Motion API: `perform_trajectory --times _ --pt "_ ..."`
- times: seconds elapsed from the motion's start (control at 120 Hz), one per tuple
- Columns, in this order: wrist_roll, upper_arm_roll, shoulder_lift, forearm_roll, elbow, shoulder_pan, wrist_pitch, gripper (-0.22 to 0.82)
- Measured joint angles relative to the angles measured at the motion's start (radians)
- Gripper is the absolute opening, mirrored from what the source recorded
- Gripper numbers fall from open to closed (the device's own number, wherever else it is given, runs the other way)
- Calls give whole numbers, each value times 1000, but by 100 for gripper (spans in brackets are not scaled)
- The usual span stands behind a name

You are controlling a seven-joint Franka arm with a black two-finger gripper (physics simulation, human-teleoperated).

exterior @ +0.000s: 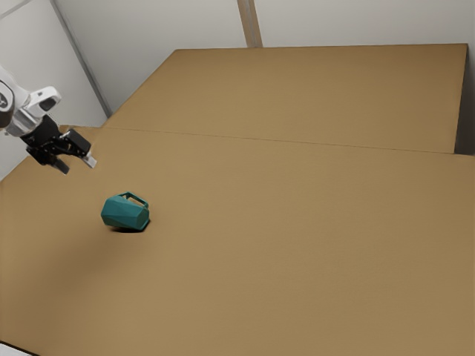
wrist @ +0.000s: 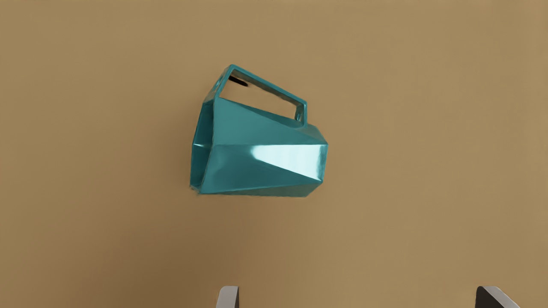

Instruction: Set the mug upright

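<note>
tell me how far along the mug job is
Nothing looks done yet: the teal mug lies on its side on the table. Nothing is in hand; the gripper is open, away from it. Left: grasping, turning it upright, releasing.

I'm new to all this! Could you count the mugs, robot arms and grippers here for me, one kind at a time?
Mug, teal, lying on its side: 1
Robot arm: 1
Gripper, black, open: 1
Total: 3
</note>
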Motion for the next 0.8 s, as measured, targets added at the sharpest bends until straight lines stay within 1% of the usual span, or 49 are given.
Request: perform_trajectory --times 0.083,0.183,0.292,0.408,0.583,0.675,0.8 --pt "110 27 -19 -156 -95 49 76 60" --pt "278 45 -21 -330 -195 106 132 60" --pt "463 48 13 -448 -242 179 167 60" --pt "665 46 119 -581 -220 249 185 60" --pt "947 32 281 -742 -111 288 156 60" --pt "1082 12 323 -814 -94 267 140 60" --pt "1260 -17 336 -905 -108 264 127 60"
